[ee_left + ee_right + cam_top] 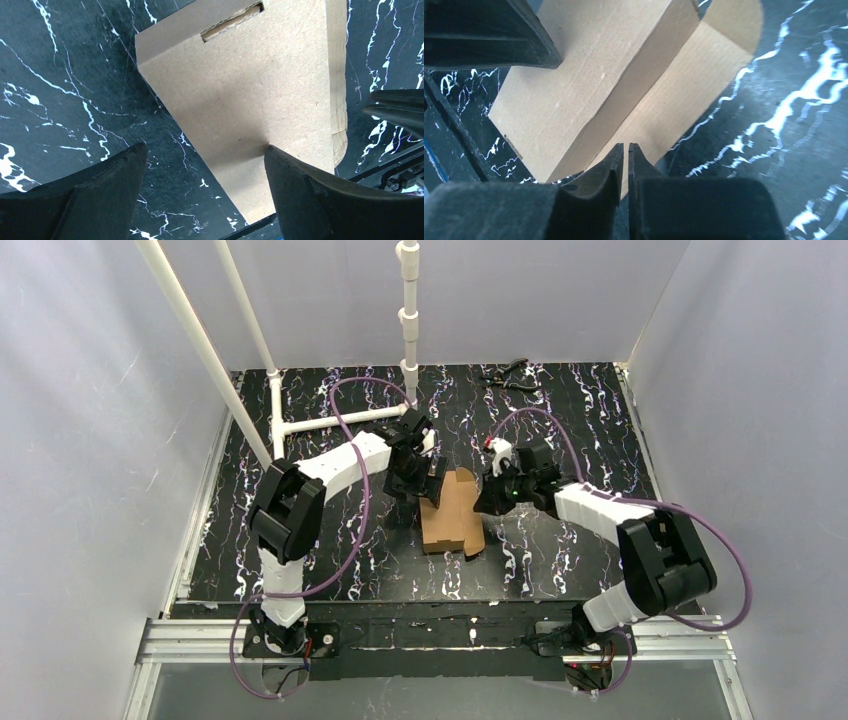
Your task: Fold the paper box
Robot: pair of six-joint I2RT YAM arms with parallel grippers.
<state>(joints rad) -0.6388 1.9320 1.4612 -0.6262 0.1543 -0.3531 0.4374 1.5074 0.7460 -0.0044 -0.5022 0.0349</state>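
The paper box [452,512] is plain brown cardboard, lying mid-table as a flat rectangular body [250,85] with a slot near its far end. A rounded flap [709,65] lies spread on the table beside the body [584,70]. My left gripper [425,480] hovers over the box's left side, open [204,148]. One of its fingers [310,195] rests on the top face and the other is over bare table. My right gripper [487,502] is at the box's right side, over the flap. Its jaws [625,146] stand a sliver apart with nothing between them.
A white pipe frame [330,422] and an upright pole [408,310] stand at the back left. A black hand tool [508,375] lies at the far edge. Grey walls close in the black marbled table [560,570]. A metal rail [430,635] runs along the front.
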